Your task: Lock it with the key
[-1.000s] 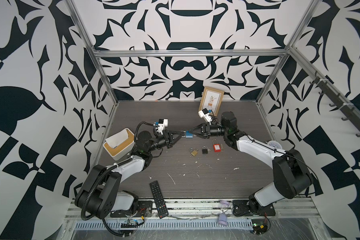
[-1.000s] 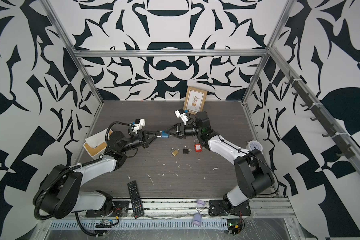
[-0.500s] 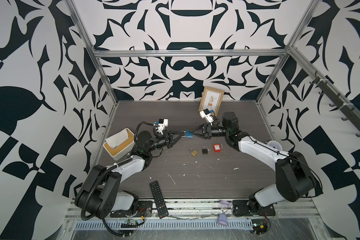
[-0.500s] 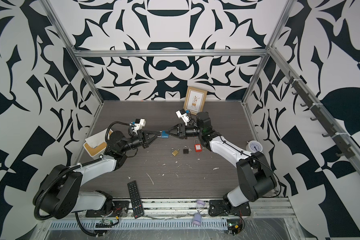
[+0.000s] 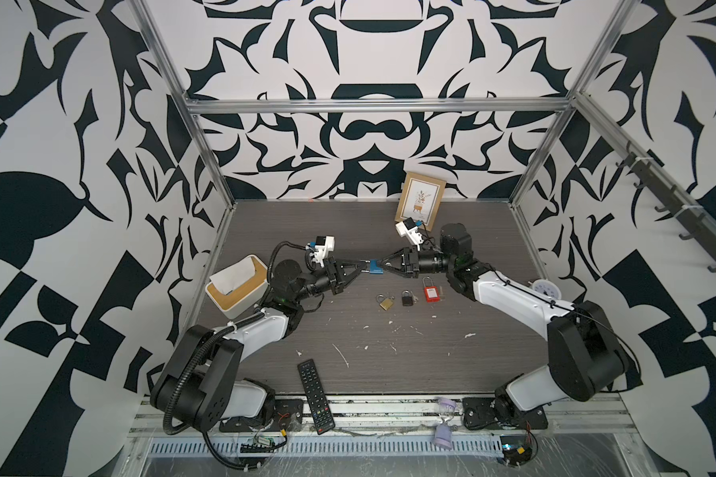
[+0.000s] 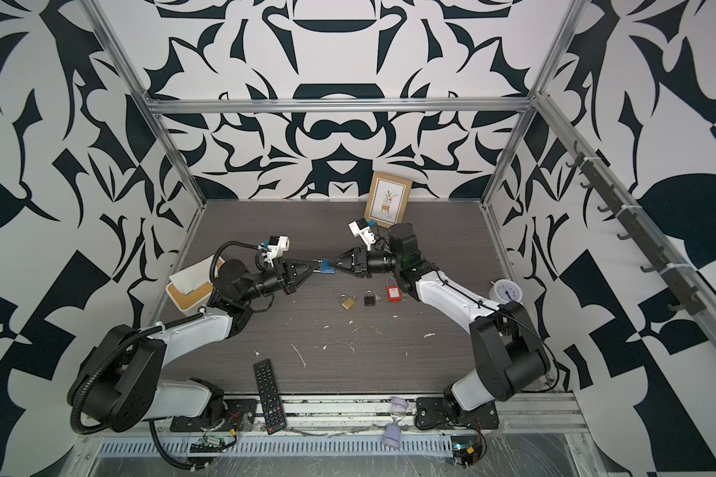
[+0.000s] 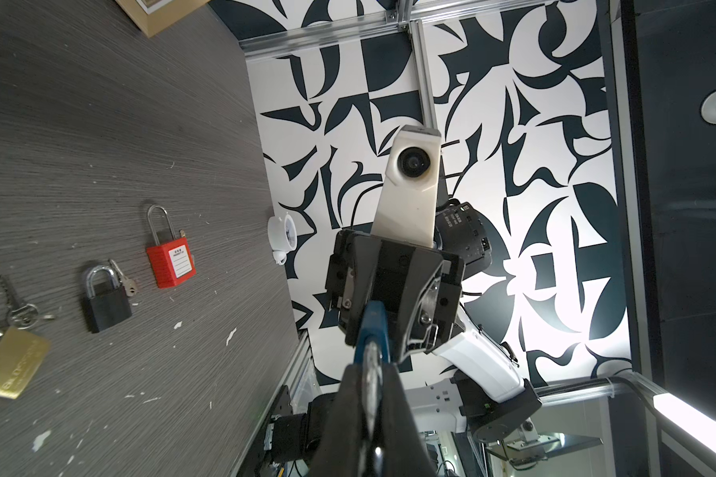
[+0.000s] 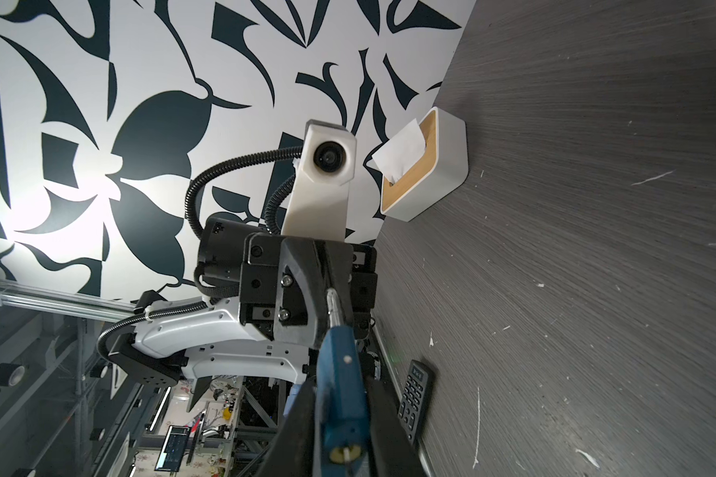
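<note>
White tissue [image 5: 232, 276] pokes from the white bamboo-topped box [image 5: 247, 301] while the left gripper [image 5: 361, 270] pinches the small blue padlock [image 5: 375, 266] by its shackle and the right gripper [image 5: 383, 268] clamps its body.

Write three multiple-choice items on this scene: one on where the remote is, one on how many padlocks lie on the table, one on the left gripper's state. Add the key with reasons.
1. The remote lies:
A. at the table's front edge
B. at its back edge
C. in a gripper

2. Padlocks lying on the table:
A. one
B. three
C. five

3. The left gripper is:
A. wide open
B. out of view
C. shut on the blue padlock's shackle

Key:
1 A: in both top views it lies at the table's bottom edge.
2 B: the brass padlock, black padlock and red padlock lie in a row.
3 C: the right wrist view shows its fingers pinching the steel shackle.
</note>
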Controlling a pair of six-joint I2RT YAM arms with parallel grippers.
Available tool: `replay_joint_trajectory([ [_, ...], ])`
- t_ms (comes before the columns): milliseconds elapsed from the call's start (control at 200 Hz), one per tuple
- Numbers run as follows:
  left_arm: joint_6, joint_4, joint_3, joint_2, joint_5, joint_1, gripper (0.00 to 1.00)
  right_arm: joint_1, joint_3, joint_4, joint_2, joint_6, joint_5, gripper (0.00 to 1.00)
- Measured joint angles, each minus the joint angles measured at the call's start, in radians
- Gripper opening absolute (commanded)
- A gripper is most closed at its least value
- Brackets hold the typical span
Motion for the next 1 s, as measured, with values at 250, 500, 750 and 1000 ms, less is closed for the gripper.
replay_joint_trajectory([
  [250,-0.003,0.012,0.000,0.005,0.006,0.002,0.10,0.000,0.000,0.005,0.000,0.002,-0.003,0.00],
  [500,0.025,-0.014,0.000,-0.007,0.011,0.007,0.45,0.006,-0.003,0.099,0.015,0.073,-0.072,0.00],
  [750,0.064,-0.088,-0.003,-0.103,0.026,0.036,0.39,-0.005,-0.003,0.146,0.047,0.129,-0.128,0.00],
  [1000,0.111,-0.169,-0.003,-0.169,0.049,0.045,0.26,-0.017,-0.003,0.188,0.050,0.161,-0.161,0.00],
])
